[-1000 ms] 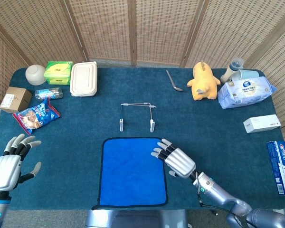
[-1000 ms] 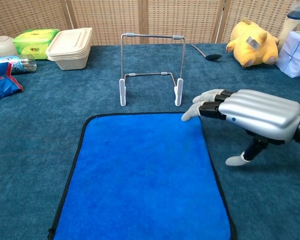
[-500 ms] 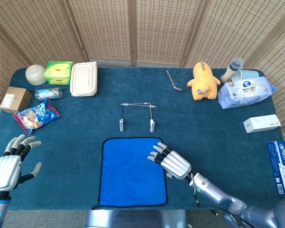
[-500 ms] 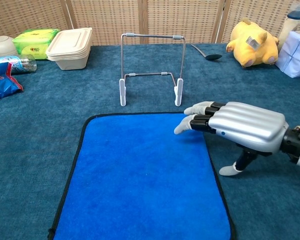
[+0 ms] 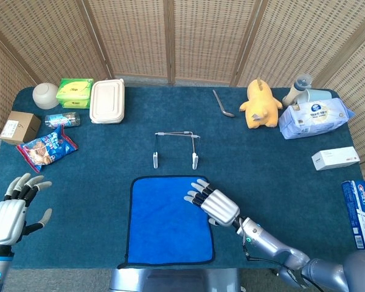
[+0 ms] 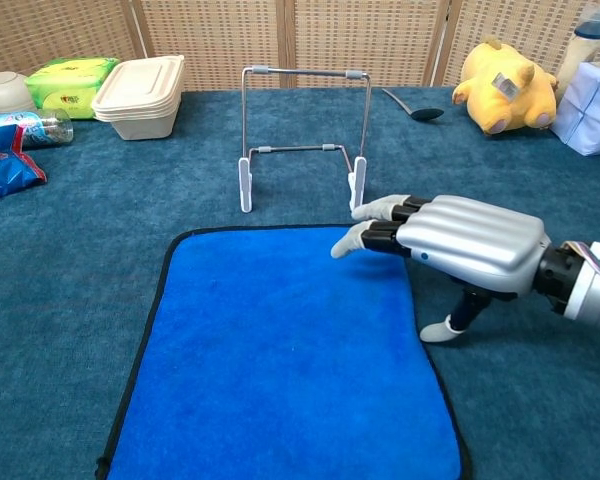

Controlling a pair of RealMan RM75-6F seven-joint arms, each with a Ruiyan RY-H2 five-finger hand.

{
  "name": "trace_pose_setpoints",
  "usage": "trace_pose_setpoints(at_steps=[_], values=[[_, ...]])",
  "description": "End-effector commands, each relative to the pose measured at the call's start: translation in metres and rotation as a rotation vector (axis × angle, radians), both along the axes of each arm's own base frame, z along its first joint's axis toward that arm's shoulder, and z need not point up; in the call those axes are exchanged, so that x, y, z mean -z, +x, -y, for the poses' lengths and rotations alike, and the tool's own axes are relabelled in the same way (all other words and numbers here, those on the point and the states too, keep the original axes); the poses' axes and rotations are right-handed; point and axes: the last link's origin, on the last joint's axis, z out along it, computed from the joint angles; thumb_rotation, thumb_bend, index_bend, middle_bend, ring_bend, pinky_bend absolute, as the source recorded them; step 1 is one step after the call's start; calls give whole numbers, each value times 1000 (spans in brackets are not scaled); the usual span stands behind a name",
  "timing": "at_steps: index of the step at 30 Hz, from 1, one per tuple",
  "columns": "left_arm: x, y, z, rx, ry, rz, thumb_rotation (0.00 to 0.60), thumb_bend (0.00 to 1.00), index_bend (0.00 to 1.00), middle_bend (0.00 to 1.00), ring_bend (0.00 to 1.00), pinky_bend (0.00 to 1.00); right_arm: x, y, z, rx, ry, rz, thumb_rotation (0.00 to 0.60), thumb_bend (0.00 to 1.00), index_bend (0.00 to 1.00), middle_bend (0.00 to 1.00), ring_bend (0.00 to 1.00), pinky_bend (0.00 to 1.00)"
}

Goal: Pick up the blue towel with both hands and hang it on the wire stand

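The blue towel (image 5: pixel 169 219) (image 6: pixel 280 350) lies flat on the table's near middle, black-edged. The wire stand (image 5: pixel 176 148) (image 6: pixel 302 136) stands upright just beyond its far edge. My right hand (image 5: pixel 211 204) (image 6: pixel 450 241) hovers palm down over the towel's far right corner, fingers stretched out and apart, thumb pointing down beside the towel's right edge; it holds nothing. My left hand (image 5: pixel 15 205) is at the table's near left edge, fingers spread, well away from the towel, seen only in the head view.
A snack bag (image 5: pixel 45 148), bottle (image 5: pixel 63 119), box (image 5: pixel 19 126), bowl (image 5: pixel 45 95), green pack (image 5: pixel 74 92) and lidded container (image 5: pixel 107 100) fill the far left. A spoon (image 5: pixel 222 104), yellow plush (image 5: pixel 260 104), wipes pack (image 5: pixel 315 118) and boxes (image 5: pixel 335 158) lie at right.
My right hand has slid left, a little further in over the towel's far right corner. The left hand has not moved.
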Motion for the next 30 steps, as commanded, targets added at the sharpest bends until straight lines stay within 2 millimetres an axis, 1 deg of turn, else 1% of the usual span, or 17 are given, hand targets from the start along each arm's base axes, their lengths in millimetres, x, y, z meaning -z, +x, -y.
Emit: trace_pose_setpoints(at_steps=[1, 10, 17, 19, 21, 24, 28, 30], values=[[1, -1, 0, -2, -1, 1, 600, 465, 247, 183, 74, 0, 2, 3, 1, -2, 1, -1, 600, 84, 156, 189, 66, 107], [2, -4, 0, -10, -3, 5, 600, 466, 247, 183, 73, 0, 10, 13, 3, -10, 11, 3, 600, 96, 160, 189, 62, 107], [3, -7, -1, -13, -5, 10, 600, 466, 246, 182, 73, 0, 16, 22, 5, -16, 15, 9, 600, 179, 174, 191, 60, 108], [3, -7, -1, -14, -4, 11, 600, 466, 246, 183, 73, 0, 17, 24, 5, -17, 17, 10, 600, 211, 199, 193, 61, 108], [3, -8, -1, -15, -1, 13, 600, 465, 246, 182, 73, 0, 18, 25, 5, -16, 20, 12, 600, 244, 248, 197, 67, 109], [3, -10, 0, -19, -2, 15, 600, 465, 245, 183, 73, 0, 19, 27, 5, -13, 23, 20, 600, 271, 330, 204, 83, 116], [4, -11, 0, -20, -4, 15, 600, 466, 246, 182, 72, 0, 21, 28, 4, -11, 23, 28, 600, 305, 384, 208, 100, 121], [4, -11, 0, -17, -4, 14, 600, 466, 245, 182, 72, 0, 22, 29, 4, -8, 23, 35, 600, 316, 432, 221, 118, 132]])
